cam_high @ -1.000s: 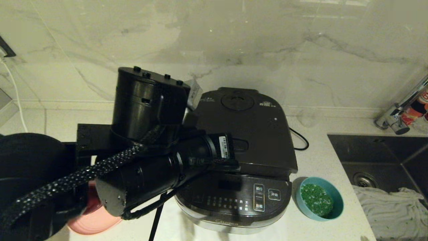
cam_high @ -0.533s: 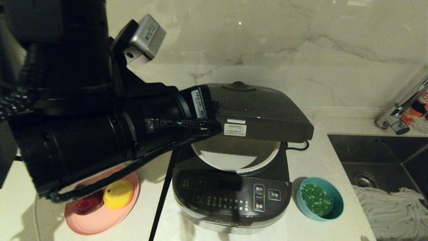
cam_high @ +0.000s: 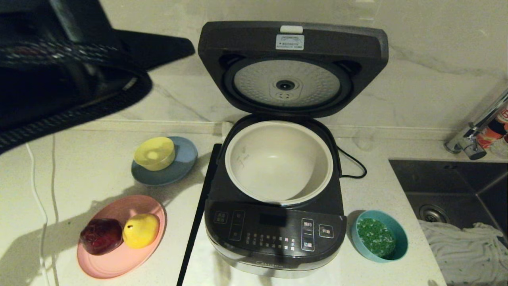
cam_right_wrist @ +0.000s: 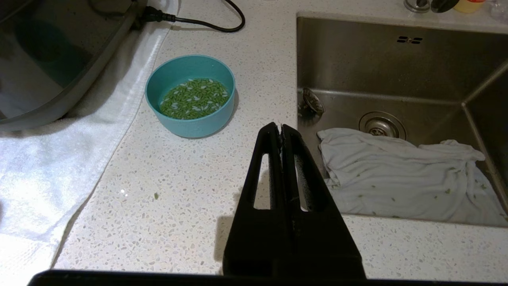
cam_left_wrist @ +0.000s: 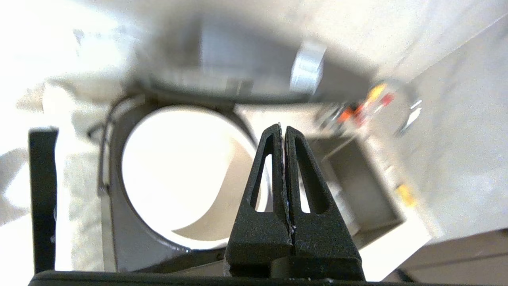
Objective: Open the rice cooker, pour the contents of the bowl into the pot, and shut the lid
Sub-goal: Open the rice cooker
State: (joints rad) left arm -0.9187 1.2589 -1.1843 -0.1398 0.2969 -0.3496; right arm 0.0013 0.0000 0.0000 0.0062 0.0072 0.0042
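With its two black fingers pressed flat together and nothing between them, the left gripper [cam_left_wrist: 283,128] hangs in the air above the open cooker, touching nothing; in the head view only the dark bulk of the left arm [cam_high: 59,75] shows, raised at the upper left. Below that gripper sits the round, deep cream-white inner pot [cam_left_wrist: 178,174], bare inside, seated in the large dark grey-black rice cooker [cam_high: 274,226] with its glossy front panel of white-marked buttons. The cooker's hinged dark grey square lid [cam_high: 293,67] stands upright at the back, its dimpled silver disc facing forward.

The right gripper [cam_right_wrist: 281,126] is likewise clenched on nothing, held over the speckled white countertop [cam_right_wrist: 190,186] near the steel sink [cam_right_wrist: 397,67], apart from every object. Just beyond its tips stands the small round teal-blue bowl [cam_right_wrist: 190,95], upright on the counter close beside the cooker's right front corner, holding the small bright green chopped bits [cam_right_wrist: 194,98].

A crumpled white cloth [cam_right_wrist: 405,174] lies in the sink. Left of the cooker, a yellow bowl [cam_high: 154,153] rests on a grey-blue plate [cam_high: 184,165], and nearer the front a pink plate [cam_high: 119,258] carries a dark red fruit [cam_high: 101,236] touching a yellow fruit [cam_high: 141,230].
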